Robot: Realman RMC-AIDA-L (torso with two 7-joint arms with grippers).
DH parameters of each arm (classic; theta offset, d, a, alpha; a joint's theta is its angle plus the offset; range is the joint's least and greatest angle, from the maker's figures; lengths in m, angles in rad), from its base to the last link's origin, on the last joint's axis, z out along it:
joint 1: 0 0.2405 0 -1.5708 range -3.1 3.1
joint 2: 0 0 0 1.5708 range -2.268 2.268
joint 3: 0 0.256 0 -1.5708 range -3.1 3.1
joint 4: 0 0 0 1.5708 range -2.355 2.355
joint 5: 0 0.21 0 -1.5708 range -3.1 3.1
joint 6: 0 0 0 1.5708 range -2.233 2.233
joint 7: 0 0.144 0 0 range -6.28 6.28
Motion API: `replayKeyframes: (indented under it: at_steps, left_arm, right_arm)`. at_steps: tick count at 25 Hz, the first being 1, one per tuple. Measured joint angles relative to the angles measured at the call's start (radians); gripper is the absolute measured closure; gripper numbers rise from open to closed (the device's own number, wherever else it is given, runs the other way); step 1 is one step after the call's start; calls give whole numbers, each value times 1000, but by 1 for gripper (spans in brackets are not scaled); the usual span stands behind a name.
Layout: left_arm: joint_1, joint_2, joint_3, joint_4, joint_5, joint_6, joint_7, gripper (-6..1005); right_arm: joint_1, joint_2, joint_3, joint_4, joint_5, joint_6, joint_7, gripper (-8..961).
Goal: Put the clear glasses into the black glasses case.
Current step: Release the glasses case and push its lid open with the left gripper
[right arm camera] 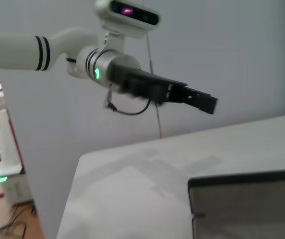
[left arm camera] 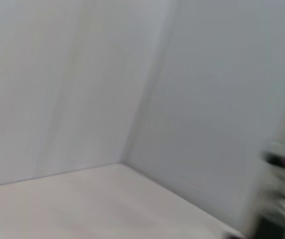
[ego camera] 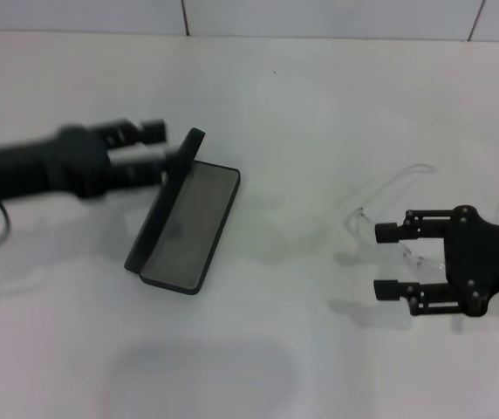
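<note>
The black glasses case [ego camera: 184,225] lies open on the white desk [ego camera: 302,105], lid raised on its left side. The left tool [ego camera: 164,147] hangs just beside that lid, fingers apart. The clear glasses [ego camera: 389,202] rest well to the right, under the right tool [ego camera: 387,260], fingers spread, not gripping

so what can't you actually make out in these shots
- Clear glasses: head view, faint against the white table, partly under the right tool; any contact unclear.
- Black glasses case: lid lettering unreadable; cut off by the edge in the right wrist view.
- Left tool: blurred; contact with the lid unclear.
- Left wrist view: only wall, table and a blurred robot part at the right edge.
</note>
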Motion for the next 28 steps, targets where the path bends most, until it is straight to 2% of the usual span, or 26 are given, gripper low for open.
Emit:
replayKeyframes:
  at_steps: [4,6,8,10,12,17,22,28]
  left_arm:
    - [-27,-2,-8,254,136,-34,-305,115]
    - [-53,-4,23,385,277,-44,-465,154]
    - [-110,1,87,481,473,-43,-652,193]
    - [-159,6,143,503,601,-37,-772,212]
    - [-210,9,222,500,736,-30,-881,210]
    - [-280,-6,344,471,916,-38,-975,208]
    - [-362,-9,417,372,971,-67,-1027,211]
    - [-437,-10,434,229,1007,-105,-1047,214]
  right_arm:
    - [-5,-1,4,-1,18,1,0,274]
    - [-6,-1,10,4,20,2,-1,274]
    - [-8,1,23,16,23,3,-4,274]
    - [-8,1,35,31,28,5,-5,274]
    - [-9,0,49,40,31,6,-5,274]
    - [-8,1,64,43,35,10,-5,275]
    - [-1,2,66,50,35,21,-2,275]
    - [-5,3,66,51,37,23,-2,275]
